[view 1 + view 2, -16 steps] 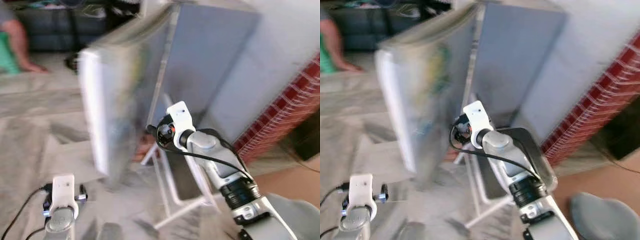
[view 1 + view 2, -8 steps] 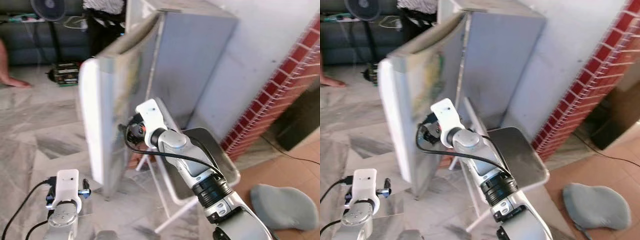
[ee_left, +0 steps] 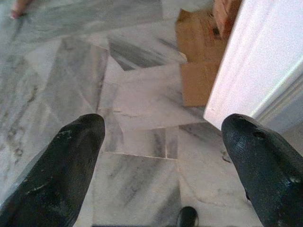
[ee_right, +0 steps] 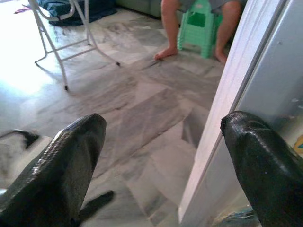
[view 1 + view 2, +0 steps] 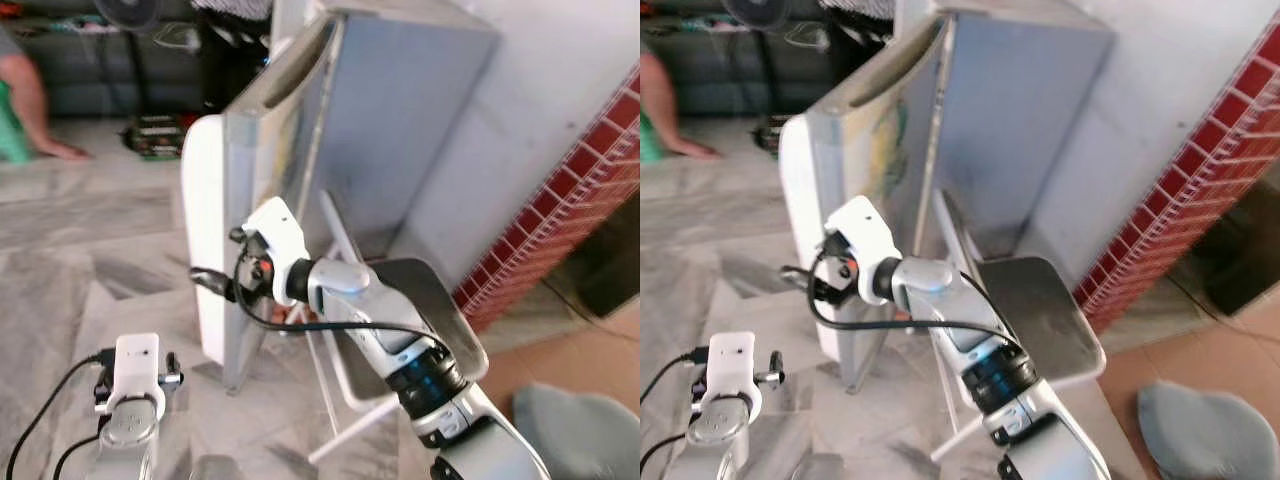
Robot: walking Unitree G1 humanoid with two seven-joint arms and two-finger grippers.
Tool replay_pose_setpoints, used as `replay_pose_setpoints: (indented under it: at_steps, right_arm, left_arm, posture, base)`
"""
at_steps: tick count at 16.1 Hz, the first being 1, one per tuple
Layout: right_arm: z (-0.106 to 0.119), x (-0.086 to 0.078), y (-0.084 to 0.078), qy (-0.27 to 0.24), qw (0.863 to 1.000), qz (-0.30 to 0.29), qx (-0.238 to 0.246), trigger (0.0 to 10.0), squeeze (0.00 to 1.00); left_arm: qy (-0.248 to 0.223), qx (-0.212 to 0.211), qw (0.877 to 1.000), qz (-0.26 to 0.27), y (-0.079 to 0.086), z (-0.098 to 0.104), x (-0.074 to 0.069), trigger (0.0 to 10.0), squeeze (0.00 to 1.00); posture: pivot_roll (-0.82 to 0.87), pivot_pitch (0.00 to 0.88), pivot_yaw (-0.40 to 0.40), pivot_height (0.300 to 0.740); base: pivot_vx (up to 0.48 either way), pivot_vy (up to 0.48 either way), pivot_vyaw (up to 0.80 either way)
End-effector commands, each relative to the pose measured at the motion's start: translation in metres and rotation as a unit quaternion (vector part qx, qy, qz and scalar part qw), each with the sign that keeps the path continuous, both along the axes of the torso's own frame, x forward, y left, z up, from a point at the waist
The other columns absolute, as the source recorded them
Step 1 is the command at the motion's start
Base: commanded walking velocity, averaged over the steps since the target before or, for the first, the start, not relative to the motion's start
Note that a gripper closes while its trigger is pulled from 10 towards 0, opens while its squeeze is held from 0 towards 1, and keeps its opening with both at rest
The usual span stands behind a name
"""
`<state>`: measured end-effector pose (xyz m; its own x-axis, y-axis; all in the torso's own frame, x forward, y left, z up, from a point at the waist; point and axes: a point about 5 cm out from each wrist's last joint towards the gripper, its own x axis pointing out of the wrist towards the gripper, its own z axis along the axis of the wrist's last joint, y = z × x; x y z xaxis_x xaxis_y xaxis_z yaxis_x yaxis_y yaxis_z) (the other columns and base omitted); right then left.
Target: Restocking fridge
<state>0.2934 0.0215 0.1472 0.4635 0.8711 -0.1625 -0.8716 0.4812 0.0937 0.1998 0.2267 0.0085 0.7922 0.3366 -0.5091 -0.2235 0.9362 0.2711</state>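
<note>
1. Nothing looks restocked yet. In the left eye view the fridge [image 5: 400, 110] fills the upper centre, its door [image 5: 225, 230] ajar, with the right end effector [image 5: 232, 285] at the door's edge. Half a second ago that arm sat further behind the door.
2. Left wrist view: the left end effector [image 3: 163, 163] hangs over the floor [image 3: 75, 71], fingers apart, gripping nothing.
3. Right wrist view: fingers apart beside the door; a person [image 4: 194, 23] sits at the top.

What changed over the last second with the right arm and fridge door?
The right gripper has moved leftward from in front of the fridge door's face to its free white edge, fingers open and holding nothing. The camera shifted too, so door motion is unclear. The left gripper stayed low and open over the floor.
</note>
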Motion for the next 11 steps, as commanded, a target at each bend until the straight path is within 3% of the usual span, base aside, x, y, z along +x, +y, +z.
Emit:
replay_pose_setpoints:
  at_steps: [1,4,6,8,9,11]
  right_arm:
    - [-0.028,0.014,-0.038,0.030,0.993,-0.095,-0.057,10.0,0.00]
    - [-0.042,0.012,-0.061,0.038,0.985,-0.153,-0.071,10.0,0.00]
    - [-0.046,0.022,-0.092,-0.035,0.964,-0.242,-0.108,10.0,0.00]
    - [-0.050,0.022,-0.130,-0.047,0.943,-0.313,-0.108,10.0,0.00]
    - [-0.054,0.016,-0.152,-0.033,0.932,-0.348,-0.101,10.0,0.00]
    - [-0.061,0.003,-0.180,-0.035,0.913,-0.384,-0.133,10.0,0.00]
  left_arm:
    - [-0.010,0.000,1.000,-0.008,-0.002,0.004,0.002,10.0,0.00]
    - [-0.029,-0.006,0.999,-0.032,-0.005,0.009,0.005,10.0,0.00]
    - [-0.087,-0.005,0.995,-0.055,-0.014,0.022,0.012,10.0,0.00]
    - [-0.146,-0.001,0.986,-0.081,-0.025,0.035,0.018,10.0,0.00]
    - [-0.154,0.000,0.984,-0.092,-0.030,0.036,0.019,10.0,0.00]
    - [-0.170,-0.019,0.980,-0.102,-0.036,0.039,0.020,10.0,0.00]
  posture:
    - [0.23,0.000,-0.137,0.740]
    - [0.22,0.000,-0.129,0.740]
    - [0.22,0.000,-0.128,0.740]
    - [0.21,0.000,-0.127,0.740]
    - [0.20,0.000,-0.123,0.740]
    - [0.18,0.000,-0.118,0.740]
  base:
    - [0.000,0.000,0.00]
    - [0.000,0.000,0.00]
    - [0.000,0.000,0.00]
    - [0.000,0.000,0.00]
    - [0.000,0.000,0.00]
    - [0.000,0.000,0.00]
